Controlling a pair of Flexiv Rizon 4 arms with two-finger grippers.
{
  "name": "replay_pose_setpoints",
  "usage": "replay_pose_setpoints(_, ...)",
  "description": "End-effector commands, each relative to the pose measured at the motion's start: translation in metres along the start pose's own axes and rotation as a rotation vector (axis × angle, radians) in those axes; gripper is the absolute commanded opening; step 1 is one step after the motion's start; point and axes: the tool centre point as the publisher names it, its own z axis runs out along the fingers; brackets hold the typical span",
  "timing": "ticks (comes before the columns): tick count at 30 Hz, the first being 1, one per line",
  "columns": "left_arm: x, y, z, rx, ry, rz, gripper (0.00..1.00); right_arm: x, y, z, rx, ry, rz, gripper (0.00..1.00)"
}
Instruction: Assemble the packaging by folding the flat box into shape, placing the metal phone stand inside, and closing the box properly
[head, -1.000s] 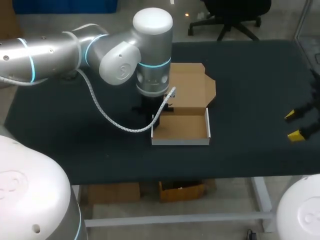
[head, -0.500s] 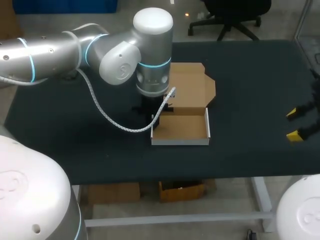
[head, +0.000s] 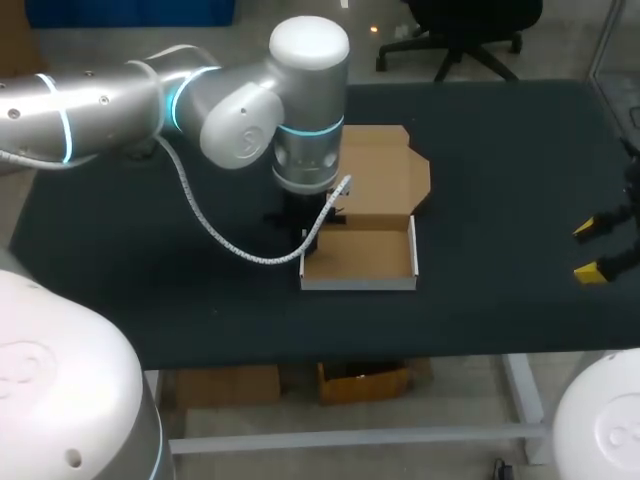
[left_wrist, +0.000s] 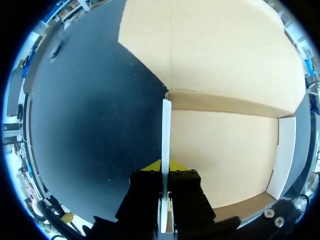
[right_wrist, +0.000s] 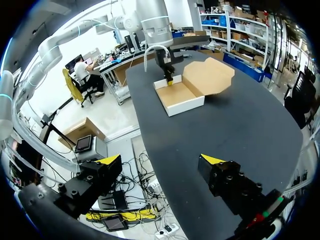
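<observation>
In the head view, your left arm (head: 240, 120) comes in from the upper left and hangs over the left side of the brown cardboard box (head: 358, 283) at centre frame, on the dark table (head: 500, 180). The box's tray is formed, and its lid (head: 385, 180) lies open and flat behind it. Your right pincer (head: 588, 250) hovers at the right edge with its fingers spread, holding nothing, probably parked clear of the fold. From the left wrist, your left pincer (left_wrist: 164, 166) is clamped on the tray's white side wall (left_wrist: 166, 130), one yellow tip on each face, likely to hold that wall upright and steady. From the right wrist, the box sits well ahead of the open fingers. No metal phone stand shows anywhere, so loading and closing remain undone.
</observation>
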Motion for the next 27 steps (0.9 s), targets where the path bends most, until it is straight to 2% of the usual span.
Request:
replay_pose_setpoints(1,0.009,0.0,0.0,0.011,-0.074,0.002,0.0,0.0,0.0,-0.001,-0.003,0.004,-0.001,1.0)
replay_pose_setpoints(19,0.005,0.001,-0.002,0.045,-0.246,0.006,0.0,0.0,0.0,-0.001,-0.003,0.004,-0.001,1.0)
replay_pose_setpoints(24,0.001,0.001,-0.001,0.044,-0.261,0.004,0.0,0.0,0.0,-0.001,-0.003,0.004,-0.001,1.0)
replay_pose_setpoints(27,-0.001,0.002,-0.001,0.044,-0.239,0.004,0.0,0.0,0.0,-0.001,-0.003,0.004,-0.001,1.0)
